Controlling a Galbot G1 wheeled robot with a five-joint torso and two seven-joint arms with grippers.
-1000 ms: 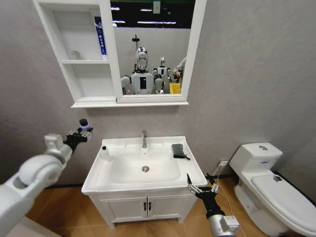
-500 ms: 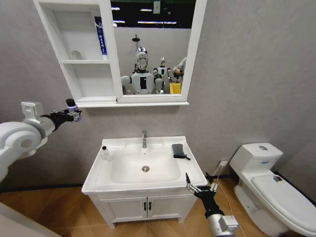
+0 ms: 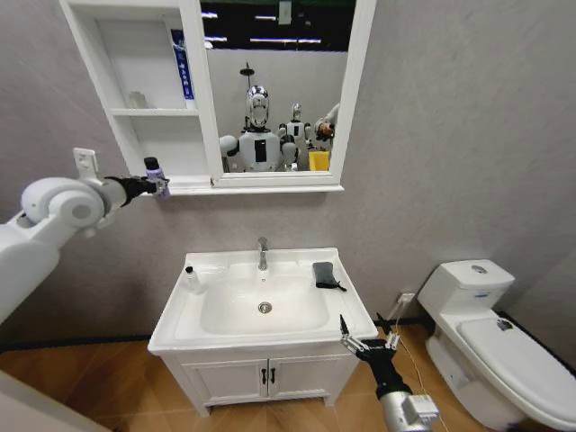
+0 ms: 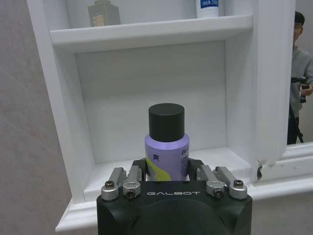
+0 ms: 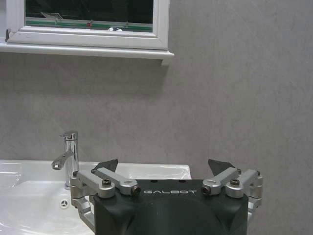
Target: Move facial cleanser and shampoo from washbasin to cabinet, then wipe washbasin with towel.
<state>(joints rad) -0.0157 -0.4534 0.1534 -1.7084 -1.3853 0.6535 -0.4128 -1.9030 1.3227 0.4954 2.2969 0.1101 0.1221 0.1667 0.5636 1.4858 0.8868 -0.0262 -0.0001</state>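
My left gripper (image 3: 155, 185) is shut on a purple shampoo bottle (image 3: 154, 174) with a black cap, held upright just in front of the lowest shelf of the cabinet (image 3: 167, 184). In the left wrist view the shampoo bottle (image 4: 167, 147) stands between the fingers (image 4: 128, 177), with the shelf opening behind it. A blue-and-white facial cleanser tube (image 3: 183, 67) stands on the upper shelf. The dark towel (image 3: 328, 274) lies on the right rim of the washbasin (image 3: 180, 326). My right gripper (image 3: 367, 338) hangs open and idle below the washbasin's front right corner.
A small white bottle (image 3: 192, 279) stands on the washbasin's left rim, and the chrome tap (image 3: 263, 254) at the back. A small bottle (image 3: 137, 99) sits on the upper shelf. The white toilet (image 3: 486, 333) is at the right. The vanity doors (image 3: 268, 378) are closed.
My left arm has lifted the purple bottle from beside the washbasin up and right to the cabinet's lowest shelf. The right arm has stayed put.
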